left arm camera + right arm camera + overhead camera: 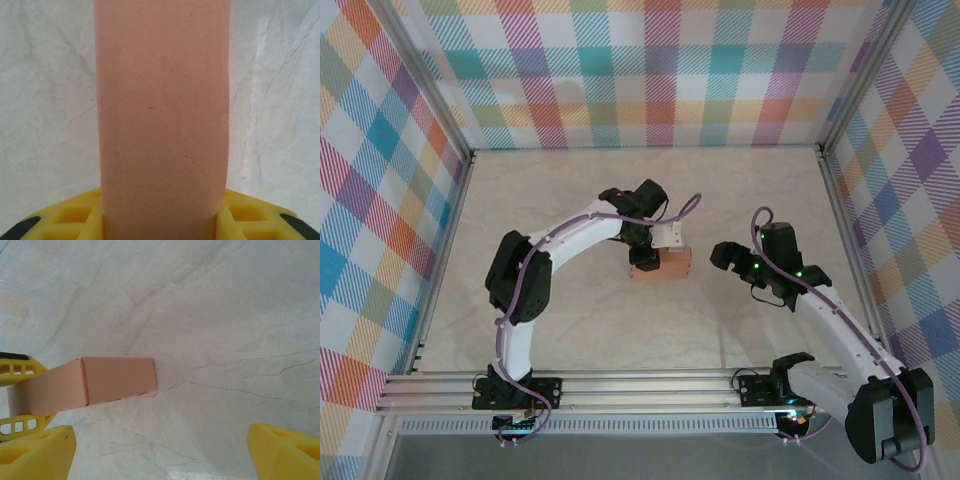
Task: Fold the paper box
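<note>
**Top view.** Shows the paper box [665, 265], folded up into a closed block, lying on the table [570, 200] directly beneath the left gripper [650, 258], which reaches down onto it. Places the right gripper [725, 255] near the box on the side away from the left hand, apart from it, fingertips turned toward it.

**Left wrist view.** Looks along the box [162, 125], running straight ahead from the palm between the two yellow fingers [75, 215]. Finds both fingers flush against the long sides: narrowed onto the box and holding it.

**Right wrist view.** Sets the box [115, 380] ahead and to the left of the right gripper [160, 450], clear of its fingers [35, 450]; spread wide, holding nothing. Catches the left hand's fingers [15, 370] flanking the box's farther end.

**Handling.** Reads as light, hollow thin card: likely to dent or bow under a hard squeeze, and smooth enough to slip. Suggests taking hold across the long walls close to a folded edge, where the card is probably stiffest, with gentle pressure only.
</note>
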Controlling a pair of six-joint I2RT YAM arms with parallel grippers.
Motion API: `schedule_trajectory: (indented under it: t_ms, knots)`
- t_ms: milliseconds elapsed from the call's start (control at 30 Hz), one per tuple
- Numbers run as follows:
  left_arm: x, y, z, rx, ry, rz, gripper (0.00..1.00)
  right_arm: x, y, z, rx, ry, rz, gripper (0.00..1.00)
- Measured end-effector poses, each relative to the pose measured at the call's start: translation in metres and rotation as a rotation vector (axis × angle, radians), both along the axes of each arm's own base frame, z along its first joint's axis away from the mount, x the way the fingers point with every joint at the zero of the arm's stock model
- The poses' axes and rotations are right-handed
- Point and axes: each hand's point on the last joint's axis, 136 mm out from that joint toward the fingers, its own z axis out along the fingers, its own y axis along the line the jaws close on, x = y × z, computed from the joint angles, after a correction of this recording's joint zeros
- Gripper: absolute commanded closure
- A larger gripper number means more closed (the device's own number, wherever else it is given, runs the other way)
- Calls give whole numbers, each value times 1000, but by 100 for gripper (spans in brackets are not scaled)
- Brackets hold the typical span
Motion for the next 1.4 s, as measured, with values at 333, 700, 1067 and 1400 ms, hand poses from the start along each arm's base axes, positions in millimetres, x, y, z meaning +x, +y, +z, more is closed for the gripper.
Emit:
schedule_trajectory:
  t_ms: [333, 700, 1067, 1400]
  knots:
    - [42, 10, -3, 52, -488, 0, 60, 1, 0, -10, -5, 38, -5, 12]
    - [46, 10, -2, 45, -533, 40, 0, 1, 0, -10, -6, 39, -5, 11]
    - [29, 55, 56, -388, -386, 438, 0, 16, -1, -8, -87, -54, 56, 1]
    - [46, 181, 63, -511, -514, 1021, 0, 67, -35, 21, -370, -393, 28, 0]
